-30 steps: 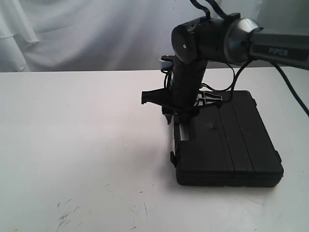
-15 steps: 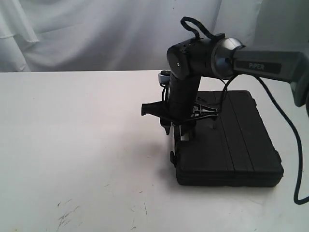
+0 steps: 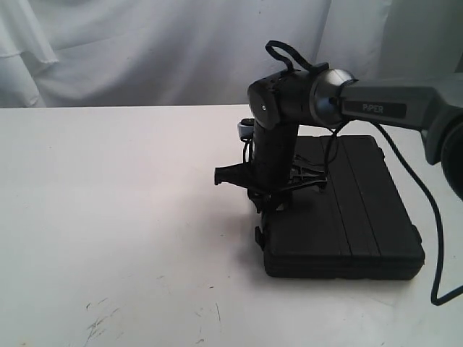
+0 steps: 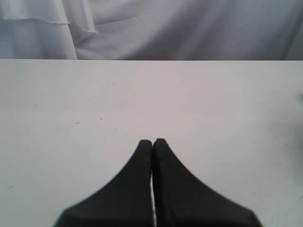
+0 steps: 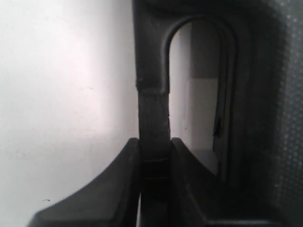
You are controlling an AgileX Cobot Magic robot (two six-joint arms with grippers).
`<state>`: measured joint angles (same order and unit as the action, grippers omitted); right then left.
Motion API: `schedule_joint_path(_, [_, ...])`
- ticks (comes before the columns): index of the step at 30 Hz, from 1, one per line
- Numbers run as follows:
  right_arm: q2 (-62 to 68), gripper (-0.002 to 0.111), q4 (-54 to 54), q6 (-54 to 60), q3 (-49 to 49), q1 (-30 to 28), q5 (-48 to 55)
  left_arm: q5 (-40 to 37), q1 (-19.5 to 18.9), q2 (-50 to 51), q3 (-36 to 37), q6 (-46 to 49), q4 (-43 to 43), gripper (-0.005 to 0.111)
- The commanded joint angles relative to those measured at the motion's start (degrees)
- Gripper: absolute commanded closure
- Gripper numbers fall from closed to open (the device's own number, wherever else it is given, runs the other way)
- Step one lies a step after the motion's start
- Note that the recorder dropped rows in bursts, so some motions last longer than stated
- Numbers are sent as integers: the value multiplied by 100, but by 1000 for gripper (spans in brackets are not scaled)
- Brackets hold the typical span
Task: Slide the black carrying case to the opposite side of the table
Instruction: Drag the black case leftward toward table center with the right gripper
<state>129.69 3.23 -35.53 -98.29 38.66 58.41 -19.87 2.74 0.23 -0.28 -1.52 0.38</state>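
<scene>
The black case [image 3: 347, 217] lies flat on the white table [image 3: 116, 217], right of centre in the exterior view, ribs running along its lid. Its handle edge faces left. My right gripper [image 3: 269, 204] points straight down at that edge. In the right wrist view the right gripper [image 5: 155, 142] is shut on the case's handle bar [image 5: 154, 109], one finger on each side, with the handle cut-out [image 5: 196, 94] showing white table through it. My left gripper [image 4: 153, 142] is shut with nothing in it, hovering over bare table [image 4: 142, 94]; it does not show in the exterior view.
White cloth [image 3: 145, 50] hangs behind the table's far edge. Faint dark scratches [image 3: 98, 325] mark the tabletop near the front left. A black cable [image 3: 434, 238] from the right arm droops past the case's right side. Bare tabletop spreads left of the case.
The right arm has come down and shifted slightly left over the case's handle edge, its fingers sinking round the handle. The case has not visibly moved.
</scene>
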Motion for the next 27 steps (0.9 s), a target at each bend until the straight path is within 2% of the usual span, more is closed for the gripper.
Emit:
schedule_joint_path(1, [-28, 108, -120, 14, -34, 109, 169, 36, -18, -23, 28, 7, -7, 107])
schedule_joint_path(11, [-13, 108, -457, -111, -110, 548, -92, 36, -18, -23, 28, 7, -7, 107])
schedule_joint_path(27, [297, 108, -724, -406, -850, 987, -359, 36, -18, -23, 28, 7, -7, 107])
